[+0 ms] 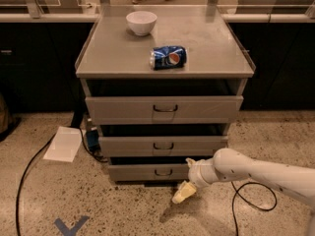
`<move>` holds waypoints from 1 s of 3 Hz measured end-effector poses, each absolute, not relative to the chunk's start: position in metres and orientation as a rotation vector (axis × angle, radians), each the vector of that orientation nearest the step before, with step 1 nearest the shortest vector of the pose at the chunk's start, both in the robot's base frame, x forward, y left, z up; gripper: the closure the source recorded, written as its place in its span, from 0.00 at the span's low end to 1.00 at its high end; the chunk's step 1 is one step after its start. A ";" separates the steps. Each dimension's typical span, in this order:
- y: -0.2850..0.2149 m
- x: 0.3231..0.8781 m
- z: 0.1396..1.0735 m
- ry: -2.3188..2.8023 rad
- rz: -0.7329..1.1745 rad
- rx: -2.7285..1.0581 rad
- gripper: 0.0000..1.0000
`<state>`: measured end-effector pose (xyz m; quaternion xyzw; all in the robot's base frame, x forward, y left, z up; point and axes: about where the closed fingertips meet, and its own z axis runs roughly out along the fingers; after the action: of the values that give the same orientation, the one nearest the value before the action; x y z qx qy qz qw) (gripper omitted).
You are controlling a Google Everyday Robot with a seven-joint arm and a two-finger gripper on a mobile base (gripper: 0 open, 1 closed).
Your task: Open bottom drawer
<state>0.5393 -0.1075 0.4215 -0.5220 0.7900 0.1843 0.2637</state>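
Bottom drawer [142,172] lowest in grey cabinet [123,58], just above speckled floor [123,210]; small dark loop handle [163,171] at centre of front, dark gap above panel. Gripper [184,193] on white arm [256,173] low over floor, just below right part of drawer front, right of handle, not touching it (open or closed: cannot tell). Middle drawer [128,145] and top drawer [123,109] above. On cabinet top: white bowl [141,22] at back, blue can [168,57] on its side nearer front. White paper [63,144] and black cable [24,176] on floor at left
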 end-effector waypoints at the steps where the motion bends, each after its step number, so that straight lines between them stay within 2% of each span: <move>1: -0.093 0.555 0.375 2.124 0.550 -1.465 0.00; 3: -0.081 0.561 0.337 2.151 0.573 -1.485 0.00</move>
<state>0.5615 -0.0809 0.3371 -0.5399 0.7822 0.2083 0.2307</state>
